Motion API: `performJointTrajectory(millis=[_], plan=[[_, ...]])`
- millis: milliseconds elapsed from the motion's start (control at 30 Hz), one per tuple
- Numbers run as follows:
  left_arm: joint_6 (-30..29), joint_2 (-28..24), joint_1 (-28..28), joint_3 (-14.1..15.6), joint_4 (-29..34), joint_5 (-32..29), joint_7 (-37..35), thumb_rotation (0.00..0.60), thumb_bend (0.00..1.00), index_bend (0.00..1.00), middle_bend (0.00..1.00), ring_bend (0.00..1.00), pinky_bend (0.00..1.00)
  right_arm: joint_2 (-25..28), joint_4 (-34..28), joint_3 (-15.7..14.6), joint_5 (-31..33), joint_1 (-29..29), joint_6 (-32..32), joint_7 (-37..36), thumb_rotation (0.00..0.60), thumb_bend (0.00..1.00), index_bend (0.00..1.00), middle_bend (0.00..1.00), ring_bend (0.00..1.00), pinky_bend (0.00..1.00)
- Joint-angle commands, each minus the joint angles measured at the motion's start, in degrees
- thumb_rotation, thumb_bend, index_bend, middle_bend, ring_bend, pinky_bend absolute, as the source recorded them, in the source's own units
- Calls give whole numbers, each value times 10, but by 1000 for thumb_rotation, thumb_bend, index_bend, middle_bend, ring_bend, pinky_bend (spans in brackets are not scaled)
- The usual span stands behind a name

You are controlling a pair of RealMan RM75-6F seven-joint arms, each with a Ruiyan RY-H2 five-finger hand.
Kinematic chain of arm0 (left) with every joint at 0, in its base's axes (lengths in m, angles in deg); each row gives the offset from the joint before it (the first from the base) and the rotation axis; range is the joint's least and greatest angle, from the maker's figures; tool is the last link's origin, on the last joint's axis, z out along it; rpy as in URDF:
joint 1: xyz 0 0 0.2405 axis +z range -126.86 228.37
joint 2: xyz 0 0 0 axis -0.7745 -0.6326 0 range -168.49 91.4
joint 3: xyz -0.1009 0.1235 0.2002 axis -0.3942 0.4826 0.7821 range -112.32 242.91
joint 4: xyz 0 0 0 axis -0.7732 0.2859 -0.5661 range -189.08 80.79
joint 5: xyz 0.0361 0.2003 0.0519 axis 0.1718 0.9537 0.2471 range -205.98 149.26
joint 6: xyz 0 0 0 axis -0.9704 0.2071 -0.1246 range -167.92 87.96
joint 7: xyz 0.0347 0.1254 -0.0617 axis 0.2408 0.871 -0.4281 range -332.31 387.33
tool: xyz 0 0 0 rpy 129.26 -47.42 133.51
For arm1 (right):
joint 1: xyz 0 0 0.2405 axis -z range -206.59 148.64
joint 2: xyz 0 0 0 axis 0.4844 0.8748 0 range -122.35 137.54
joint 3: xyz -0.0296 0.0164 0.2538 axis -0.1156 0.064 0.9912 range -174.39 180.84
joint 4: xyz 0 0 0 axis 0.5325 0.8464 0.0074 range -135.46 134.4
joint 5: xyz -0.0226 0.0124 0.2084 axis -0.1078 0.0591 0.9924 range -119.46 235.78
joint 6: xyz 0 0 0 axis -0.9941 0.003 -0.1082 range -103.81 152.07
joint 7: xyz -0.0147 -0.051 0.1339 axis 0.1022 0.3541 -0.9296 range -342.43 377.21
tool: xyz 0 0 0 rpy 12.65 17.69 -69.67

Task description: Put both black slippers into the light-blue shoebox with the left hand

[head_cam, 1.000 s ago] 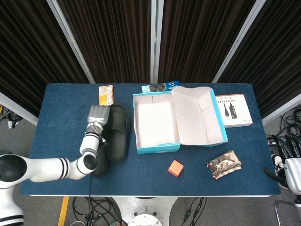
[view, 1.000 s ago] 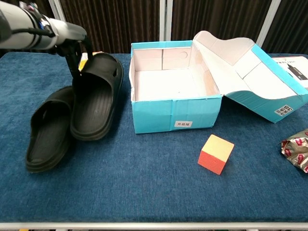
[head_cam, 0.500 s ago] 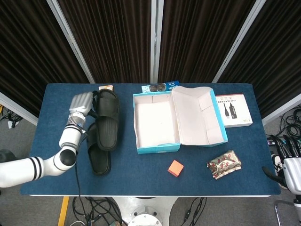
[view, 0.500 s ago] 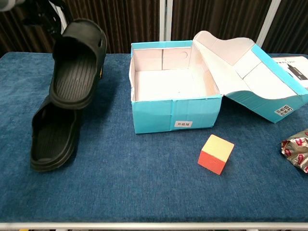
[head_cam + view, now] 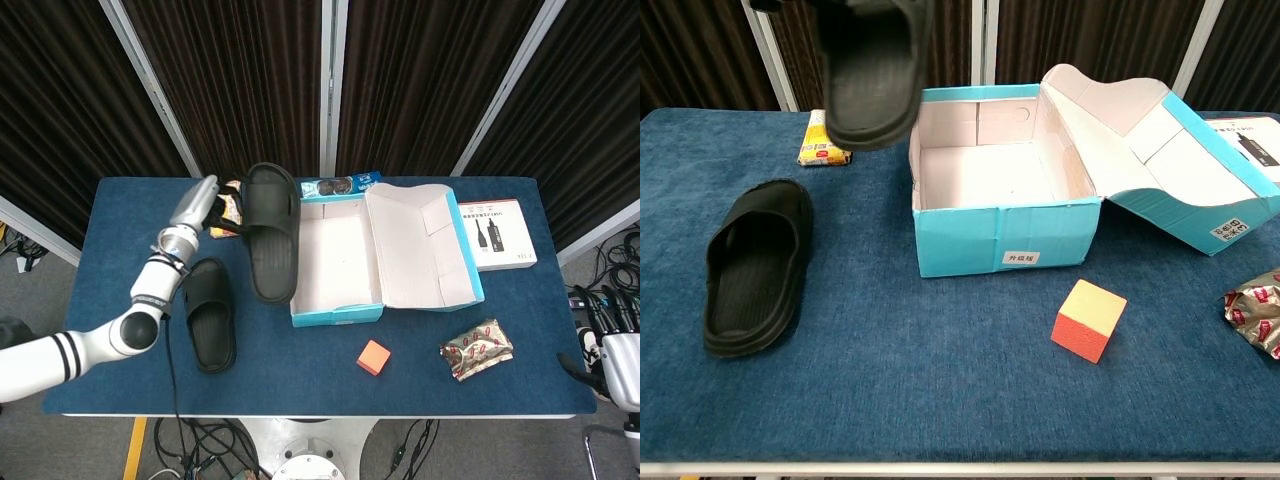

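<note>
We see the left robot hand point(image 5: 197, 207) gripping one black slipper point(image 5: 271, 232) by its strap and holding it in the air, just beside the left wall of the open light-blue shoebox point(image 5: 335, 312). The other black slipper point(image 5: 754, 264) lies flat on the counter point(image 5: 890, 380), well left of the shoebox. The right robot hand point(image 5: 607, 335), at the frame's edge, is open and empty.
</note>
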Motion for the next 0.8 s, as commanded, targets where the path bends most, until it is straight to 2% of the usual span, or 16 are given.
performJointTrajectory(millis=[33,200,467,800], plan=[[35,65,-21,-20,-54,34,-53,600,0,592,586,873,865,3,-2,0,0,2,-3,2,600,87,59,162,0,37],[65,139,-53,-30,-127,43,-100,600,0,588,582,872,864,11,-8,-1,3,6,-6,5,600,87,59,161,0,39],[63,233,-85,-59,-220,43,-164,600,0,585,580,872,833,20,-13,-1,5,14,-16,4,600,88,59,162,0,41],[61,331,-112,-53,-366,88,-191,600,0,586,587,866,743,24,-17,-1,8,17,-16,6,600,88,59,162,0,41]])
